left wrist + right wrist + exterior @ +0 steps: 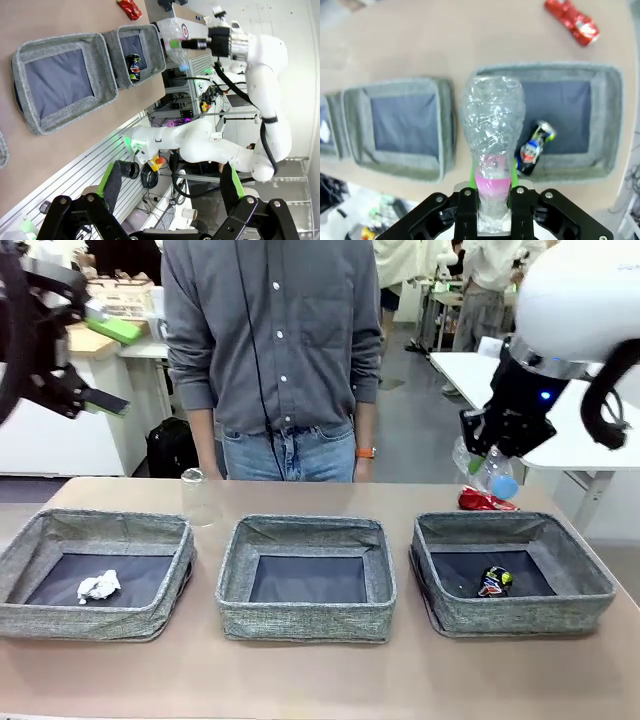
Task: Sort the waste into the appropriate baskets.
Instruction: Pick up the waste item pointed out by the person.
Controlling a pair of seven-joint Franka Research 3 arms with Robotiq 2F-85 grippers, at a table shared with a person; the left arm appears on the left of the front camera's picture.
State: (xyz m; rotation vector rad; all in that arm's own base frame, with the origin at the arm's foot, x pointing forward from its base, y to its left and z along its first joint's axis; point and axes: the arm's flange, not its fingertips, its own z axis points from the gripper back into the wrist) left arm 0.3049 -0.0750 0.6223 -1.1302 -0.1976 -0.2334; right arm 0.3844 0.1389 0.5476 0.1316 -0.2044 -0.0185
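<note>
High over the table's far right, my right gripper (487, 452) is shut on a clear water bottle (484, 472), which lies nearly level, blue cap toward me. From the wrist, the bottle (493, 125) with its pinkish label lies between my right gripper's (493, 196) jaws, above the left part of the right basket (616, 120). A dark drink can (495, 581) lies in the right basket (580, 575). A crushed red can (485, 502) rests on the table behind it. A crumpled white tissue (98, 586) sits in the left basket (60, 525). My left gripper (100, 403) hangs open, high at the far left.
A clear plastic cup (200, 497) stands upside down on the table behind the left and middle baskets (305, 530). A person in a grey shirt (270, 330) stands at the far edge, hands down. The left wrist view shows my open green pads (112, 180) and the right arm (260, 55).
</note>
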